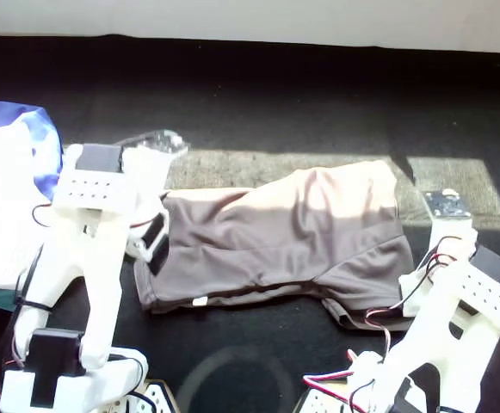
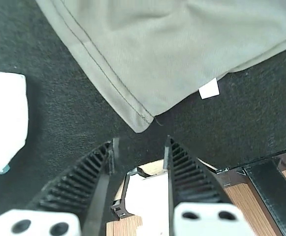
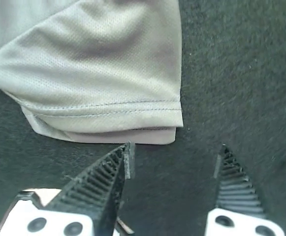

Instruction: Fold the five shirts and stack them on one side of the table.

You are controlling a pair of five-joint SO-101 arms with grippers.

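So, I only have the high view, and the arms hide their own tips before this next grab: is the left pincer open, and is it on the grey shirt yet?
Observer: The left pincer is open and holds nothing. A stitched corner of the grey shirt lies just ahead of its tips.
Operator: And the right one?
Observer: The right pincer is open as well, over the bare dark table. A hem corner with two layers of fabric lies just ahead of one finger.
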